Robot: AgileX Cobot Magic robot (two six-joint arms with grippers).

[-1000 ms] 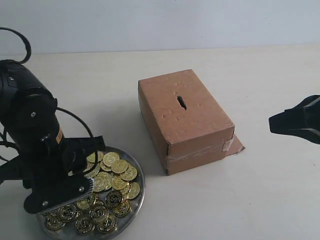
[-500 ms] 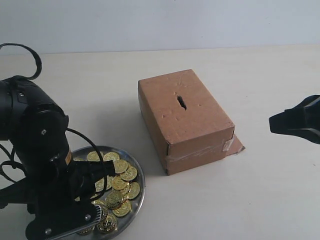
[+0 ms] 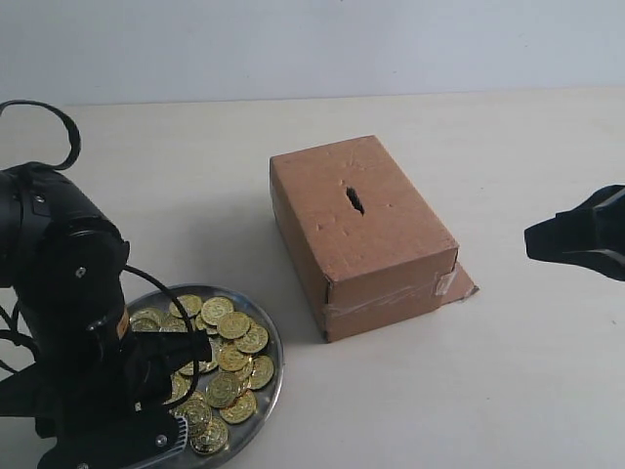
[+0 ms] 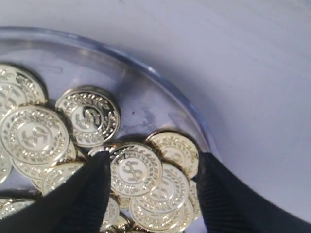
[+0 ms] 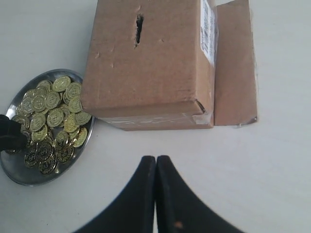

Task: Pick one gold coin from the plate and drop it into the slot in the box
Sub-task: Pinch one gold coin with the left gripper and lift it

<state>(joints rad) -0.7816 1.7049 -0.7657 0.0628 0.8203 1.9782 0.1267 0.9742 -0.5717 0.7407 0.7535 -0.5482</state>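
My left gripper [image 4: 153, 164] is down in the plate [image 4: 171, 93], near its rim; jaws parted, straddling one gold coin [image 4: 135, 170] that lies flat on top of other coins [image 4: 34, 135]; nothing gripped or lifted; I cannot tell if the fingers [image 4: 92, 189] touch it. In the exterior view the left arm covers the near-left part of the plate; the coin pile shows on its right half. The box [image 3: 371, 230] sits on the table [image 3: 508, 391] just right of the plate, apart from it; slot [image 3: 354, 199] in the middle of its top face, nothing in it; flap [image 3: 461, 283] sticks out at the taped end. My right gripper [image 5: 155, 167] hangs well right of the box; jaws pressed together, holding nothing.
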